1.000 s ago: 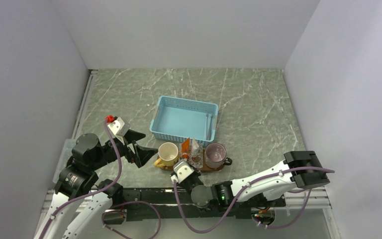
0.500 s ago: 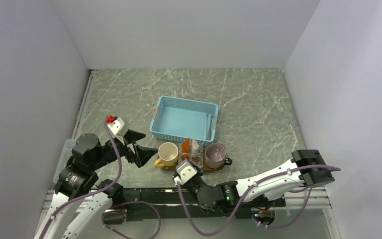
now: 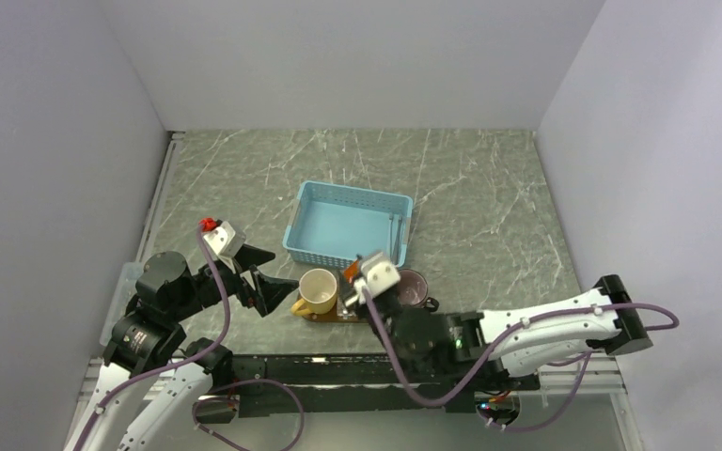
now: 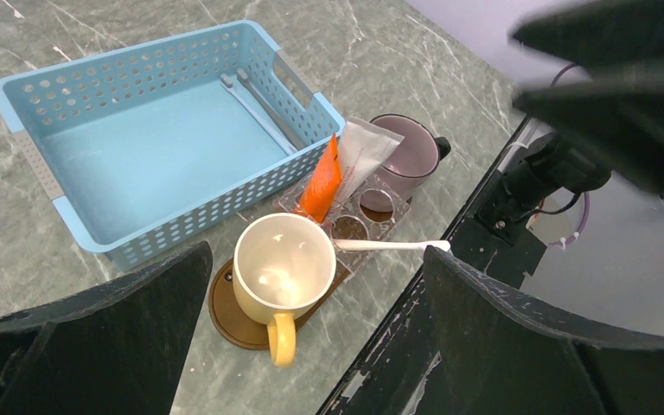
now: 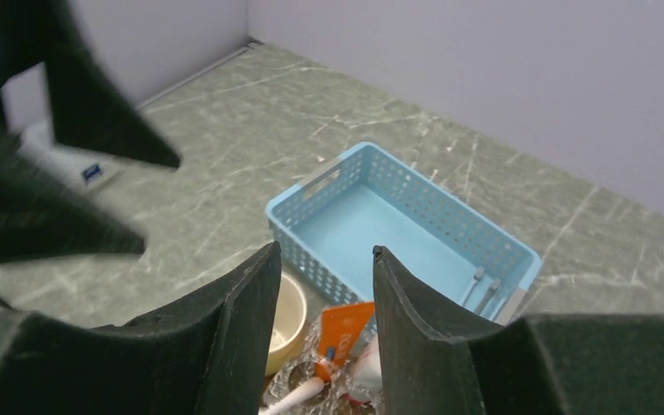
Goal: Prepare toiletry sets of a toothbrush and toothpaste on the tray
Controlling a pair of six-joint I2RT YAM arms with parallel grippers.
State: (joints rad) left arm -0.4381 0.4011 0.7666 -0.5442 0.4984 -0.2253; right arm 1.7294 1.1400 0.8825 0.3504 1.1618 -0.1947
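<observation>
Orange tube [image 4: 322, 181] and white tube [image 4: 365, 151] stood just beside the basket [image 4: 192, 216]. Left gripper [image 4: 316, 259] was spread wide, empty. Right gripper [image 5: 327, 251] was parted, empty.

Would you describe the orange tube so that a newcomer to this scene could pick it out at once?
Find the blue basket mid-table; just outside its near long wall stand a yellow mug and a purple mug. Between them two small tubes stand on end: the orange tube, nearer the yellow mug, and a white tube. Colour sets it apart.
</observation>
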